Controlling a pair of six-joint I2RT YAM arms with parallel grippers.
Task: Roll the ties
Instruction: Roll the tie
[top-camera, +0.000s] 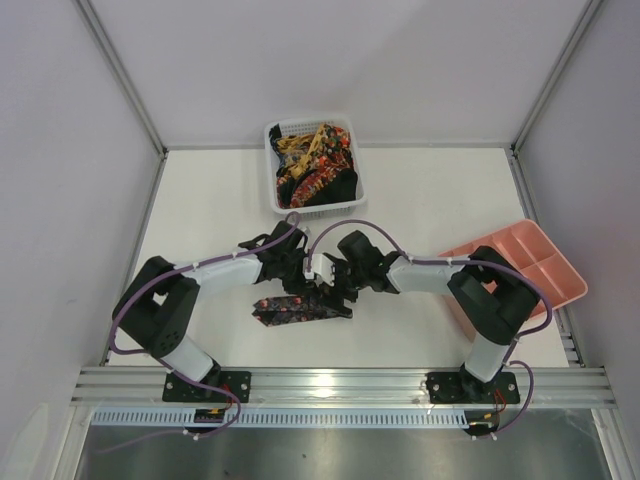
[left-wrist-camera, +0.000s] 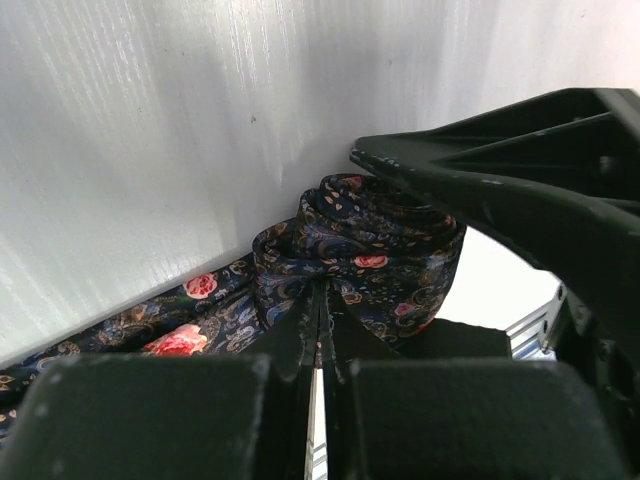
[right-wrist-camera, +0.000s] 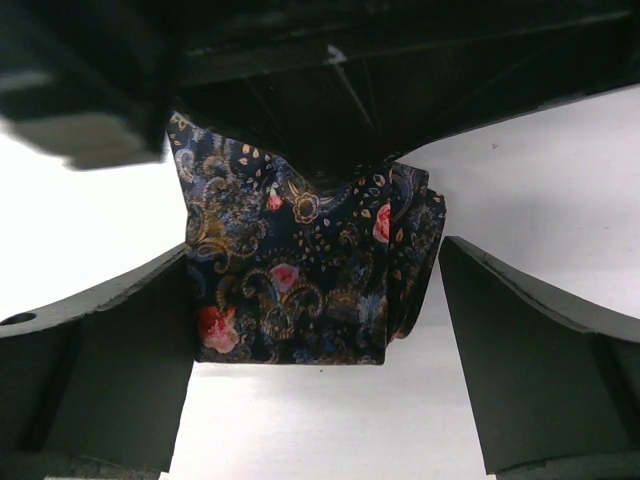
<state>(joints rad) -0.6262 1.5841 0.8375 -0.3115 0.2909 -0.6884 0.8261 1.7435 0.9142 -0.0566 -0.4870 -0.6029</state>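
**Q:** Overhead?
**A:** White plastic mesh basket (top-camera: 318, 208) at the far edge, heaped with black, red and yellow patterned ties (top-camera: 315, 160). Pink plastic compartment tray (top-camera: 545, 270) on my right. Dark paisley fabric necktie (top-camera: 290, 308) lies on the white table (top-camera: 430, 200); both claws meet over its right end.

**Q:** Left wrist?
**A:** My left claw (left-wrist-camera: 320, 330) is pinched tight on the necktie's rolled end (left-wrist-camera: 360, 250). The tail trails left.

**Q:** Right wrist?
**A:** My right claw (right-wrist-camera: 312, 270) is spread wide, one finger on each side of the rolled end.
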